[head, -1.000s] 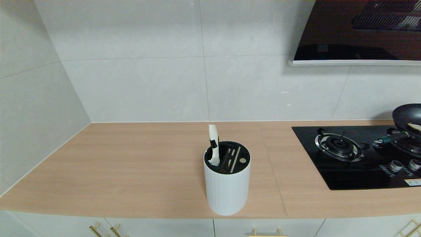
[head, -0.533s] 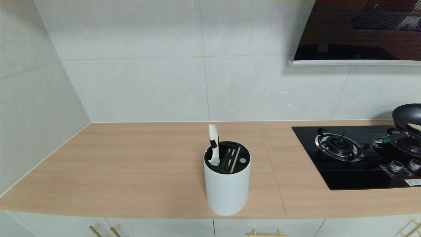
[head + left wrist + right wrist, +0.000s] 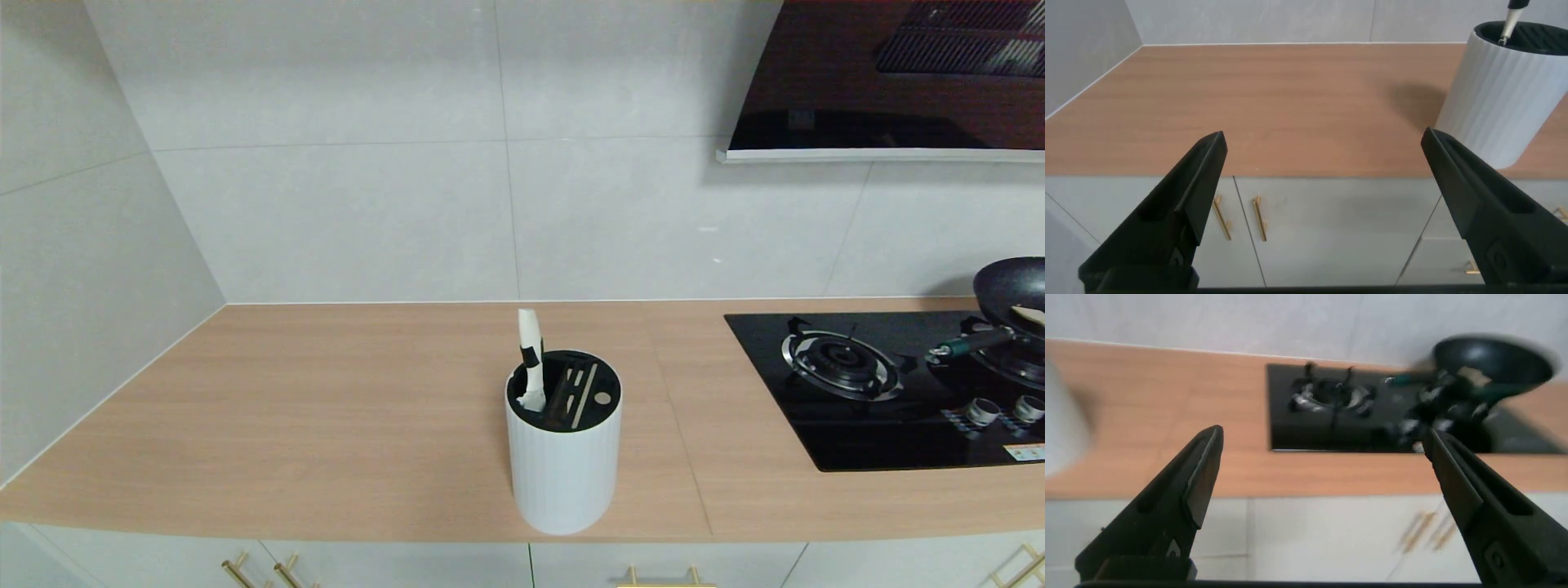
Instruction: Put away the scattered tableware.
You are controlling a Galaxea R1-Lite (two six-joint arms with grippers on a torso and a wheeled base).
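Note:
A white ribbed cylindrical holder (image 3: 563, 461) stands near the front edge of the wooden counter (image 3: 343, 408); its black slotted top holds a white-and-black utensil handle (image 3: 531, 359) that sticks up. The same holder (image 3: 1511, 90) appears in the left wrist view. My left gripper (image 3: 1323, 212) is open, held in front of the counter edge, off to the holder's side, with nothing between its fingers. My right gripper (image 3: 1319, 506) is open too, in front of the counter edge before the stove, holding nothing.
A black gas hob (image 3: 890, 384) sits at the right of the counter, with a dark pan (image 3: 1008, 298) on its far burner. Tiled walls close the back and left. White cabinet fronts with gold handles (image 3: 1259, 219) run under the counter.

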